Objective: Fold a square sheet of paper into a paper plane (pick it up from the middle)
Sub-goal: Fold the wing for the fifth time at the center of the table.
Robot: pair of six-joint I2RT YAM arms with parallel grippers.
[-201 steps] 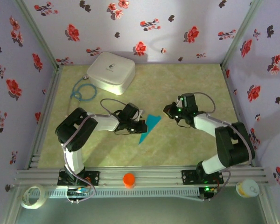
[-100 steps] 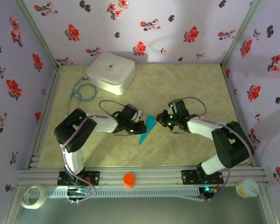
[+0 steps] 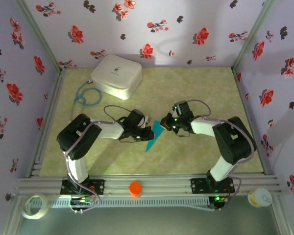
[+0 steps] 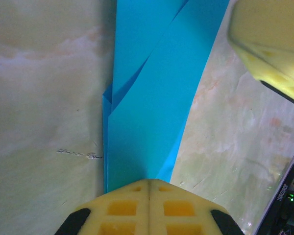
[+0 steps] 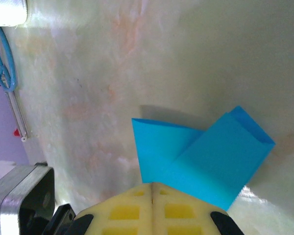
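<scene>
Turquoise-blue paper sheet (image 3: pixel 152 139), folded into a narrow pointed strip with overlapping flaps, lies flat on the pale green marbled tabletop (image 3: pixel 196 88) between the two arms. Left gripper (image 3: pixel 149 132): jaws pressed together, tips bearing down on the middle of the strip, apparently pinning rather than pinching it. Right gripper (image 3: pixel 163 125): jaws likewise pressed together, tips at the edge of the wider folded end. Probable step: creasing. Anchor with the left tips; draw the right tips along the fold line under light, even pressure so the layers do not skew.
</scene>
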